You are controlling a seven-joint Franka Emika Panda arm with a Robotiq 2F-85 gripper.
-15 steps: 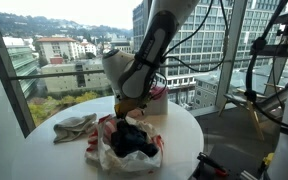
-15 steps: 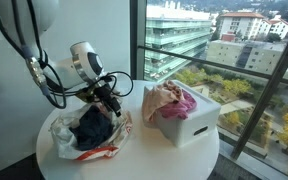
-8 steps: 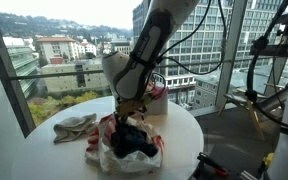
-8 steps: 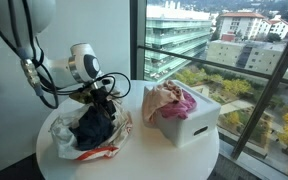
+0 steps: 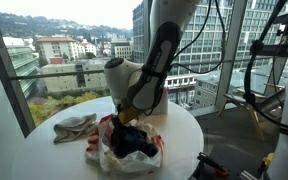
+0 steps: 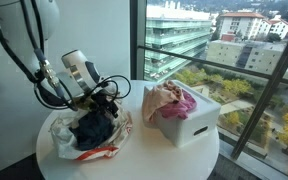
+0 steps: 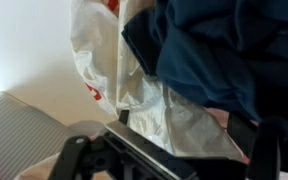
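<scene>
A white plastic bag with red print [image 5: 112, 158] lies on the round white table [image 5: 184, 132] with dark blue clothing [image 5: 134, 141] bunched inside it. Both also show in the other exterior view, the bag [image 6: 106, 151] and the clothing [image 6: 91, 131]. My gripper [image 5: 125, 119] hangs just over the back edge of the bag, close to the clothing [image 6: 103, 101]. In the wrist view my gripper [image 7: 184, 125] is open, its fingers wide apart on either side of a fold of the bag [image 7: 102, 62], below the blue clothing [image 7: 219, 45].
A white box [image 6: 187, 127] heaped with pink and cream cloth [image 6: 172, 100] stands beside the bag, near the window. A crumpled light cloth [image 5: 74, 126] lies on the table beside the bag. Floor-to-ceiling windows surround the table. Stands and cables [image 5: 259, 95] are close by.
The arm's wrist has swung lower and back over the bag's edge. The gripper stays at the bag. The bag, clothing and box have not visibly moved.
</scene>
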